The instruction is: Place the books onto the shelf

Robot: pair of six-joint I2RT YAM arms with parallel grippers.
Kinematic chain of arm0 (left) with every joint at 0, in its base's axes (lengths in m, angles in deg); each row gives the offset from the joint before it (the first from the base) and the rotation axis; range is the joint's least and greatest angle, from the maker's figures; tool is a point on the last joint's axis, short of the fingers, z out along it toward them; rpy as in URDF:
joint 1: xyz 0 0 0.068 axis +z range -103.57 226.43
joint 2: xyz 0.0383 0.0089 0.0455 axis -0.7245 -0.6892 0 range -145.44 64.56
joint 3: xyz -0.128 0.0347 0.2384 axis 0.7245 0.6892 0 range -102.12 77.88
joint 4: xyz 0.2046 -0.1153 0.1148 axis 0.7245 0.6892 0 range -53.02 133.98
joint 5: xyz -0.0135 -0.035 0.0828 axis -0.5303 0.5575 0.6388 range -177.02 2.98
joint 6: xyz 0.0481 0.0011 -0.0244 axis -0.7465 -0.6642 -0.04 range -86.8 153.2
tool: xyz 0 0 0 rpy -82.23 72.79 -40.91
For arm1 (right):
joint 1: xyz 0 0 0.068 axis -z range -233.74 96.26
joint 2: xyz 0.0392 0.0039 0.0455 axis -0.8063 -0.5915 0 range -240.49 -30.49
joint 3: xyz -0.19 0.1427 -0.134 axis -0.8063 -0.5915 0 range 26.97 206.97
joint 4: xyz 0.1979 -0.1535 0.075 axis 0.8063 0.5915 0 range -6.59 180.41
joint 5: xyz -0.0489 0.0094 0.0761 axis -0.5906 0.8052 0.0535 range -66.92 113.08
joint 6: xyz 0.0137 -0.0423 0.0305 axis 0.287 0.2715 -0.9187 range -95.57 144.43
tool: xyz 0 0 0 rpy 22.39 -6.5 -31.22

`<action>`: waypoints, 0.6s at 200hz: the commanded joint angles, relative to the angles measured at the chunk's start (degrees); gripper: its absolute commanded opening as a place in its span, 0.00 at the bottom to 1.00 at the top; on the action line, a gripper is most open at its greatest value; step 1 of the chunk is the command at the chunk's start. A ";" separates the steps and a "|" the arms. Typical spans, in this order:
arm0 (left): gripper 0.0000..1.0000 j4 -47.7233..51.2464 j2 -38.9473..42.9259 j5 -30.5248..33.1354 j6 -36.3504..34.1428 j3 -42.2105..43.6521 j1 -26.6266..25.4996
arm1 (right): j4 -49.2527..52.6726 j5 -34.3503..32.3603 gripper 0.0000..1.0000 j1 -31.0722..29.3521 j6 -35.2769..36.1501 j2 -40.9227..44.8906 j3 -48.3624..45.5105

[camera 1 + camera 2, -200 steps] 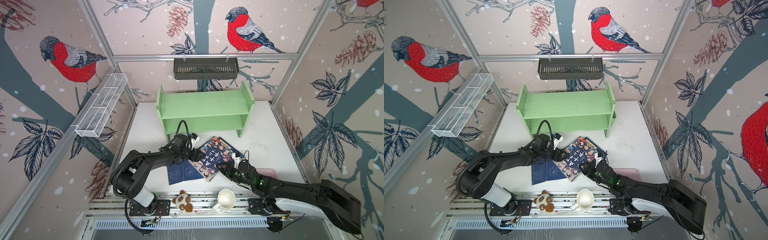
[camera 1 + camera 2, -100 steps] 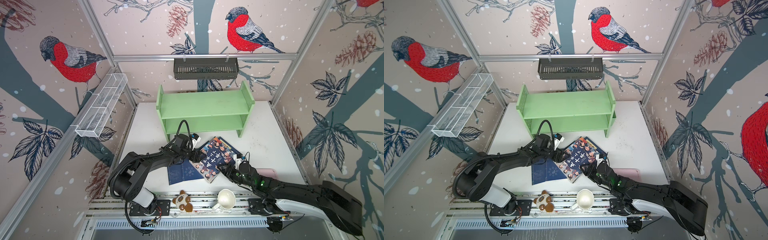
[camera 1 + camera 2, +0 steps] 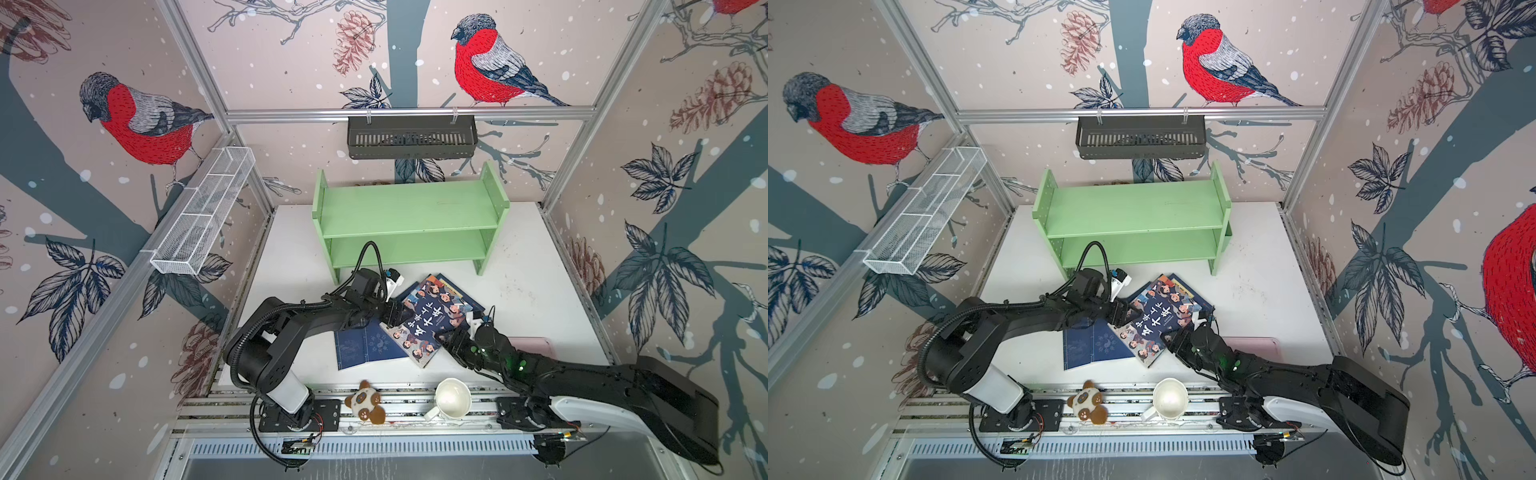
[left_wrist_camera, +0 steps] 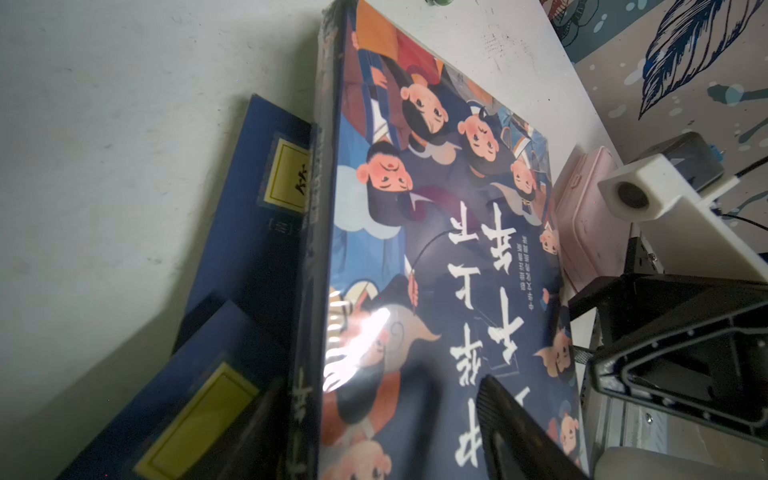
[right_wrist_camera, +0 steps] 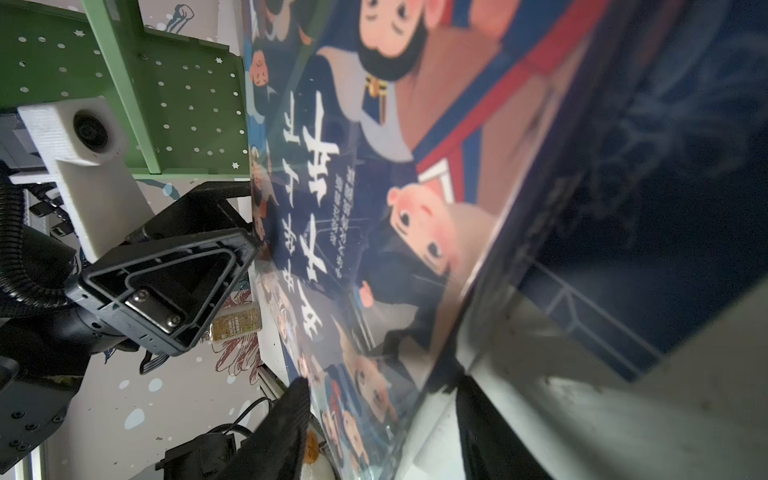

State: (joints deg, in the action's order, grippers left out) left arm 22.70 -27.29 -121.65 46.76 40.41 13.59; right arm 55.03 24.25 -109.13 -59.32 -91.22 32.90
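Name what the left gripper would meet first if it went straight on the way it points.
The cartoon-cover book: the left gripper straddles its edge. Beyond it, probably the right gripper; depth is unclear.

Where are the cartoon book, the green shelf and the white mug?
cartoon book point(image 3: 432, 318): in a top view, middle of its cover.
shelf point(image 3: 409, 208): in a top view, its upper board.
mug point(image 3: 452, 395): in a top view, inside its bowl.

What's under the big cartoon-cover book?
Two navy books poke out from under the cartoon book on its near side, and another navy corner shows on the far side. Whether more books lie beneath cannot be seen, because the cover hides the middle.
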 commanded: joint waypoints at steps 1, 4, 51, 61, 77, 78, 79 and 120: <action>0.71 -2.28 -0.43 -9.74 0.40 0.12 -0.65 | -4.21 -0.76 0.58 -0.09 -0.20 -0.15 -0.21; 0.71 -2.40 -0.50 -10.28 0.58 0.12 -0.72 | -4.61 -0.67 0.58 -0.07 -0.19 -0.30 -0.34; 0.70 -4.24 -1.93 -14.63 2.00 0.11 -1.09 | -8.90 -0.77 0.57 -0.07 -0.61 -1.86 -1.51; 0.70 -4.43 -2.02 -14.84 2.03 0.09 -1.09 | -10.51 -0.72 0.55 -0.13 -0.72 -1.95 -1.86; 0.70 -4.20 -1.95 -14.61 1.53 0.10 -1.09 | -12.36 -0.76 0.50 -0.19 -0.69 -1.64 -2.22; 0.70 -4.18 -1.94 -14.64 1.50 0.06 -1.09 | -12.38 -0.79 0.50 -0.21 -0.66 -1.61 -2.19; 0.70 -4.09 -1.93 -14.61 1.48 0.05 -1.09 | -12.43 -0.76 0.50 -0.23 -0.64 -1.55 -2.17; 0.70 -3.77 -1.78 -15.63 0.77 0.09 -1.04 | -11.79 -1.97 0.42 -0.71 1.32 2.77 -1.20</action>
State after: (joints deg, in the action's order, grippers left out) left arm 21.25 -29.30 -130.26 48.27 40.54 13.02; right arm 50.31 23.13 -109.57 -59.91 -90.68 30.65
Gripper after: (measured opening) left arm 0.704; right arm 0.430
